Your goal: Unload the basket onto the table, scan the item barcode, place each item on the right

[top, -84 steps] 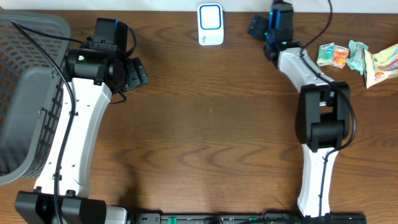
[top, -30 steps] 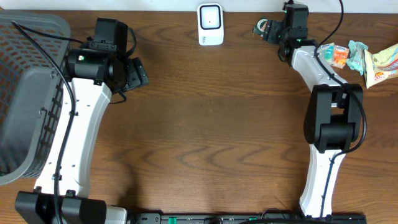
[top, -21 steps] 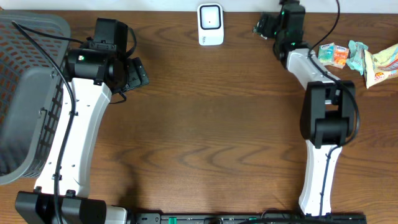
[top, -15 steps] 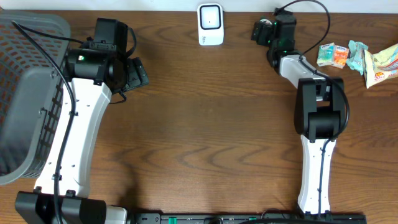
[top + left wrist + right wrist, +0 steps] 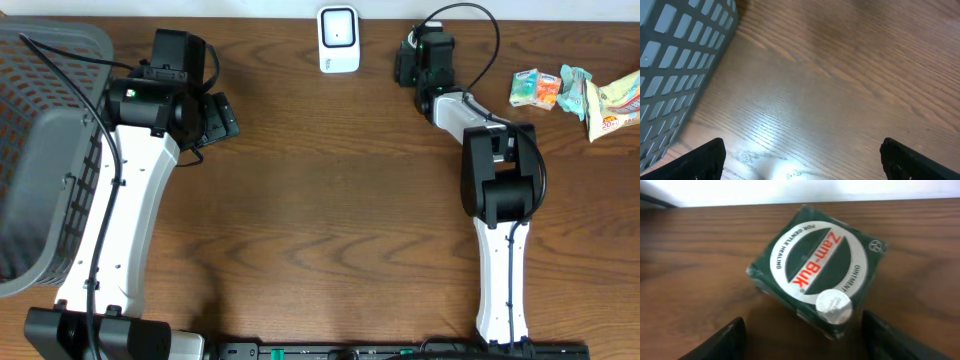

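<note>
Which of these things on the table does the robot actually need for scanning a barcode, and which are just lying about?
For the job:
- green Zam-Buk box
- white scanner
- right gripper, open at the box

Just lying about:
- grey basket
- snack packets
- left gripper, open over bare wood

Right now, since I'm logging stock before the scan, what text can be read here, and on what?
"Zam-Buk": across the top of the green box.
"FOR GENTLE HEALING": curved along its top's left edge.
"OINTMENT": curved along the right edge.
Small emblem at its corner: too blurred to read.
Snack packets: print too small to read.
</note>
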### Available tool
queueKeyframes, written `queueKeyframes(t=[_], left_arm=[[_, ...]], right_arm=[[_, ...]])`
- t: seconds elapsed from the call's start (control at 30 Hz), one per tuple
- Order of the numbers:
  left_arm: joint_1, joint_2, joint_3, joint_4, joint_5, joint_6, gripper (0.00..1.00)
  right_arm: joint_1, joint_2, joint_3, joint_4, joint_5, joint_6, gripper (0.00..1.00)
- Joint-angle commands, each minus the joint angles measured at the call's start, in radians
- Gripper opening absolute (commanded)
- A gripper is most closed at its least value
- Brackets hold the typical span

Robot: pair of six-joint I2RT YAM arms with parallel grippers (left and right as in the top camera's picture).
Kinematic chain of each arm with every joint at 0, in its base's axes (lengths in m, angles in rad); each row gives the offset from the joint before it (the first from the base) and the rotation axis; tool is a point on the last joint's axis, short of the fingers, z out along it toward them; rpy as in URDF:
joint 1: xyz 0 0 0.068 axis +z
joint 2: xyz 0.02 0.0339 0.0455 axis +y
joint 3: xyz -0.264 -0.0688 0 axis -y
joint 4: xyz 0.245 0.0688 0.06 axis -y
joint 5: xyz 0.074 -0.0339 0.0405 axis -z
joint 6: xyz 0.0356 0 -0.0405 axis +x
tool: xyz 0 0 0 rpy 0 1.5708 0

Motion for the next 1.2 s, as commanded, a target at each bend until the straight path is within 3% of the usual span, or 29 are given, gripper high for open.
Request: queueKeyframes(t=[0.0, 0.17, 0.23, 0.33, 0.43, 0.53, 0.83, 1.17], left_arm=[[0.002, 0.003, 0.009, -0.003, -0.009, -0.012, 0.98], [0.002, 0.003, 0.009, -0.003, -0.009, -0.012, 0.98], [0.002, 0.003, 0.009, -0.003, -0.009, -0.012, 0.97], [0.002, 0.003, 0.009, -0.003, -0.009, -0.012, 0.98], [0.002, 0.003, 0.009, -0.003, -0.009, -0.012, 0.98], [0.002, 0.003, 0.009, -0.003, -0.009, -0.012, 0.98], [0.002, 0.003, 0.009, -0.003, -0.009, -0.012, 0.98], [0.002, 0.003, 0.009, -0.003, -0.009, -0.012, 0.98]], right_arm=[[0.019, 0.009, 0.001, -0.069, 0.161, -0.022, 0.64], [0.018, -0.035, 0.001, -0.156, 0.196, 0.000, 0.59], [0.016, -0.061, 0.001, -0.184, 0.196, 0.024, 0.51], [0.016, -0.109, 0.001, -0.228, 0.195, 0.063, 0.36], [0.018, -0.163, 0.001, -0.238, 0.171, 0.068, 0.14], [0.016, -0.175, 0.001, -0.187, 0.106, 0.068, 0.03], [0.003, -0.169, 0.001, 0.085, -0.023, 0.069, 0.01], [-0.049, -0.062, 0.013, 0.105, -0.080, 0.187, 0.01]])
